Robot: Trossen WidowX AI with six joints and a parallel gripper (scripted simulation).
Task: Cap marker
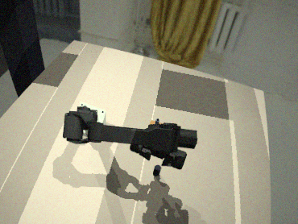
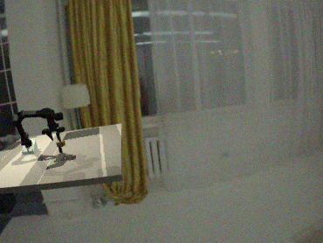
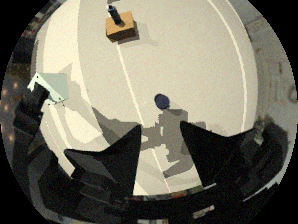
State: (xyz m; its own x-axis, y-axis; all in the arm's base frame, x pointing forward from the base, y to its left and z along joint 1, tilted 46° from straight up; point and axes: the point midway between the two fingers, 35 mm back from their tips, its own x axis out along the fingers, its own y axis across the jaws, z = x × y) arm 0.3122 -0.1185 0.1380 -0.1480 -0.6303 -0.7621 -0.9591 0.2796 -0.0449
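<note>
The dark blue cap (image 1: 156, 169) (image 3: 161, 100) stands upright and loose on the table. The marker (image 3: 115, 12) stands in the orange-brown holder block (image 3: 121, 27) (image 1: 151, 121) (image 2: 60, 142), which is mostly hidden behind the arm in the top view. My gripper (image 1: 159, 156) (image 3: 160, 125) (image 2: 55, 134) hangs above the table just short of the cap, pointing down. Its fingers stand partly apart with nothing between them. The cap lies ahead of the fingertips in the wrist view, not between them.
The arm's white base plate (image 1: 103, 117) (image 3: 56, 86) sits at the left of the table. The table top (image 1: 193, 94) has light and grey panels. A yellow curtain (image 1: 183, 28) (image 2: 106, 87) and a radiator hang behind the table.
</note>
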